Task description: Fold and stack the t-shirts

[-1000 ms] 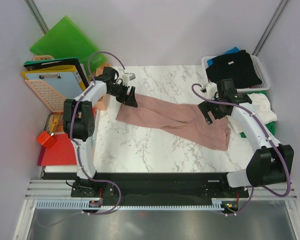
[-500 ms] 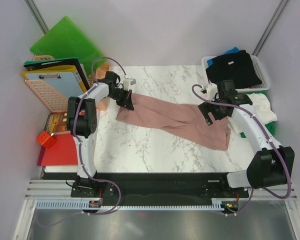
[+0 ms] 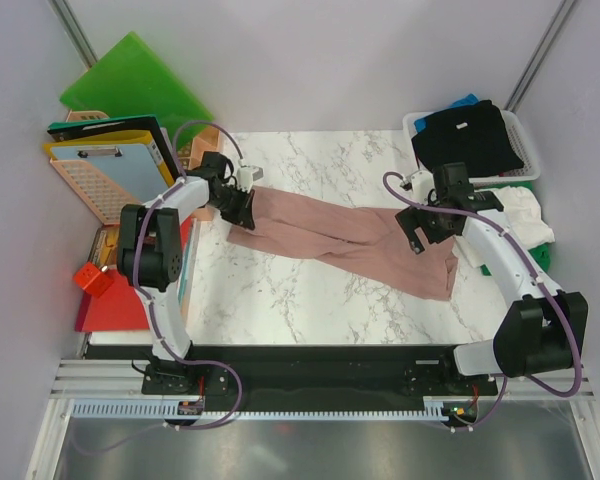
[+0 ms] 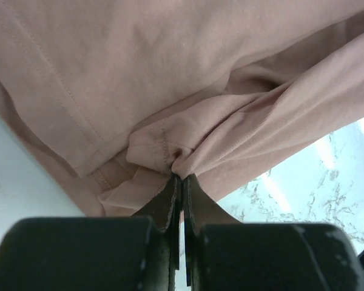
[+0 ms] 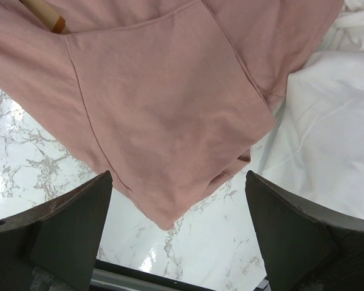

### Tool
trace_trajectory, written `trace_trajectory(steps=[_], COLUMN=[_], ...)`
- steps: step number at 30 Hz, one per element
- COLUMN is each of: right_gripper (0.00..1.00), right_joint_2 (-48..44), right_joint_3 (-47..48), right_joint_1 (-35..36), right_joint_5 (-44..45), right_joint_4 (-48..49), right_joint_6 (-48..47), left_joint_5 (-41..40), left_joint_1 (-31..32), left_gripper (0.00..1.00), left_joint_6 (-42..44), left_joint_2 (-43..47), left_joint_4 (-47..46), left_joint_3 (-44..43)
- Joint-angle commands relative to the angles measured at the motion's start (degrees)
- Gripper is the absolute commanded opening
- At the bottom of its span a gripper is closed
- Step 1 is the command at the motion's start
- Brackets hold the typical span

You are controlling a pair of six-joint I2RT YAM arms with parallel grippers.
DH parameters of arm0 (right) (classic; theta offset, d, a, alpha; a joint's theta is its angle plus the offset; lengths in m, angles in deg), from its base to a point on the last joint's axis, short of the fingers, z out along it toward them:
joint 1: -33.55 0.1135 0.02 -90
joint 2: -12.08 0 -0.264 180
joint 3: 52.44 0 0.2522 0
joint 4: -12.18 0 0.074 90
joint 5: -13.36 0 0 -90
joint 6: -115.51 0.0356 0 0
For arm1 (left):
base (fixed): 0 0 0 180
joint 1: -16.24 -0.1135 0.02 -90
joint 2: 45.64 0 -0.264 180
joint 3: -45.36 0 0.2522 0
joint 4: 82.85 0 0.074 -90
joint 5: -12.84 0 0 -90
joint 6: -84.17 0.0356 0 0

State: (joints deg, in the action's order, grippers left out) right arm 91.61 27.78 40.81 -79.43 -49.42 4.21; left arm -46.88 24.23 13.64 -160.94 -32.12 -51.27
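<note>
Dusty pink soft t-shirt [image 3: 350,240] lies twisted; left gripper [image 4: 181,182] pinches only a bunched edge, right gripper [image 5: 177,176] gapes w/ nothing held. We reckon cloth slips if tugged.
</note>
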Motion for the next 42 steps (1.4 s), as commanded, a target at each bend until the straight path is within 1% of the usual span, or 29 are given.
trace_trajectory(steps=[1,5,10,12,13,14,17,21,24,28,30,31,32,33,35,37,39,40,42], right_gripper=[0.98,0.98,0.98,0.98,0.98,0.98,0.98,0.98,0.98,0.98,0.98,0.98,0.98,0.98,0.98,0.98,0.98,0.98,0.98], right_joint_2=[-0.78,-1.65,-2.88,-3.32,-3.33,-3.50,-3.94,-5.25,-5.87,-5.70,-5.61,-5.87,-6.22,-6.57,-6.67,-3.79,-0.09,3.49,5.72], right_joint_3=[-0.89,-1.68,-3.08,-3.61,-3.96,-4.14,-4.49,-5.72,-8.09,-10.12,-10.21,-9.68,-9.33,-8.98,-7.57,-6.52,-6.25,-6.51,-7.83], right_joint_1=[0.03,0.03,0.03,0.03,0.03,0.03,-0.06,-0.06,0.20,0.47,1.08,1.26,1.69,1.96,3.01,4.24,5.65,5.83,5.92], right_joint_5=[-1.34,-1.61,-1.43,-1.52,-1.61,-2.13,-3.19,-5.02,-5.13,-5.39,-6.61,-7.49,-9.93,-10.57,-11.36,-10.23,-6.80,-6.45,-8.62], right_joint_4=[0.72,0.72,0.72,0.72,0.64,0.46,-0.41,-0.59,-0.42,0.72,1.51,1.78,2.39,3.09,5.11,5.91,6.17,6.09,7.31], right_joint_6=[-0.23,-0.23,-0.32,-0.32,-0.41,-0.76,-1.20,-1.29,-1.55,-1.20,-0.59,-0.41,0.03,0.47,1.34,1.96,3.36,3.63,3.46], left_joint_5=[-4.44,-6.98,-12.96,-14.45,-14.98,-15.60,-19.02,-20.70,-20.62,-17.72,-16.06,-16.22,-16.74,-18.05,-20.86,-22.80,-24.57,-25.09,-25.97], left_joint_1=[-1.05,-1.05,-1.05,-1.05,-1.05,-1.05,-1.05,-1.05,-1.05,-0.87,-0.78,-0.78,-0.78,-0.78,-0.87,-0.96,-1.05,-1.05,-1.13], left_gripper=[0.02,0.02,0.02,0.20,0.32,0.51,0.64,0.66,0.66,0.67,0.67,0.67,0.68,0.68,0.71,0.75,0.76,0.76,0.76], left_joint_6=[-1.36,-2.06,-4.34,-5.31,-5.57,-5.75,-5.05,-3.65,-3.20,-3.12,-2.15,-1.54,-1.19,-0.75,0.57,2.15,3.47,4.69,5.49], left_joint_2=[3.77,3.77,3.16,2.37,2.19,2.02,2.02,2.80,5.43,11.58,16.76,19.22,21.33,25.53,28.37,30.75,31.63,32.59,34.09], left_joint_4=[-4.18,-5.32,-8.32,-9.19,-9.46,-10.33,-11.57,-12.27,-12.45,-12.45,-13.06,-14.02,-16.90,-17.89,-18.60,-17.90,-16.85,-16.58,-16.58], left_joint_3=[0.95,0.96,0.79,0.26,0.17,0.17,0.60,1.22,2.53,5.43,8.32,9.73,11.22,13.33,14.31,14.40,15.01,15.37,17.46])
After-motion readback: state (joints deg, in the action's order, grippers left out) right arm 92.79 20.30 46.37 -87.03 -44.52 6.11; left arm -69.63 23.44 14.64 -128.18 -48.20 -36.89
